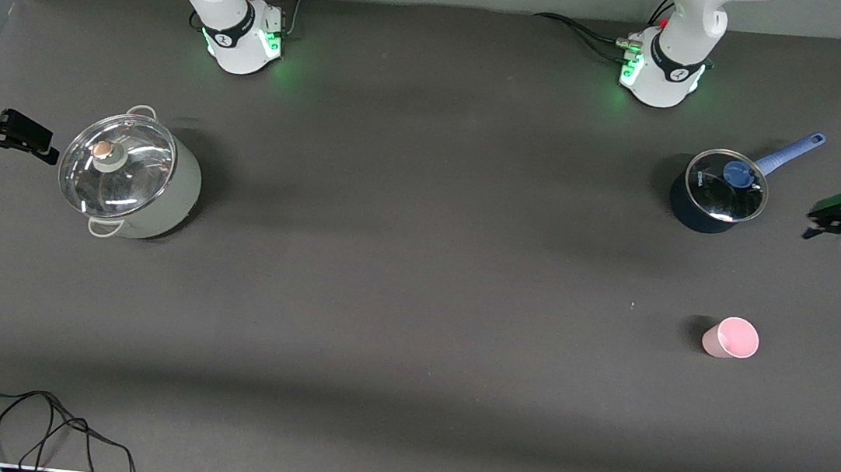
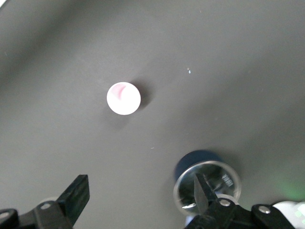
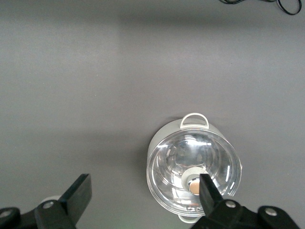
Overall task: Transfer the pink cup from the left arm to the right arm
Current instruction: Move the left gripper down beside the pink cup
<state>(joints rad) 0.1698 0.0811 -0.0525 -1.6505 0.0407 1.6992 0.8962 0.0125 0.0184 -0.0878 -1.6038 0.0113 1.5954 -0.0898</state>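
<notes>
The pink cup [image 1: 730, 337] stands upright on the dark table mat, toward the left arm's end and nearer the front camera than the blue saucepan. It also shows in the left wrist view [image 2: 123, 98], seen from above and apart from the fingers. My left gripper [image 1: 821, 219] [image 2: 140, 183] is open and empty, up in the air over the mat's edge beside the saucepan. My right gripper [image 1: 47, 144] [image 3: 143, 183] is open and empty, up in the air at the right arm's end beside the silver pot.
A dark blue saucepan [image 1: 718, 193] [image 2: 190, 161] with a glass lid and a blue handle stands near the left arm's base. A large silver pot [image 1: 131, 174] [image 3: 190, 162] with a glass lid stands at the right arm's end. Black cables [image 1: 41, 423] lie at the table's front edge.
</notes>
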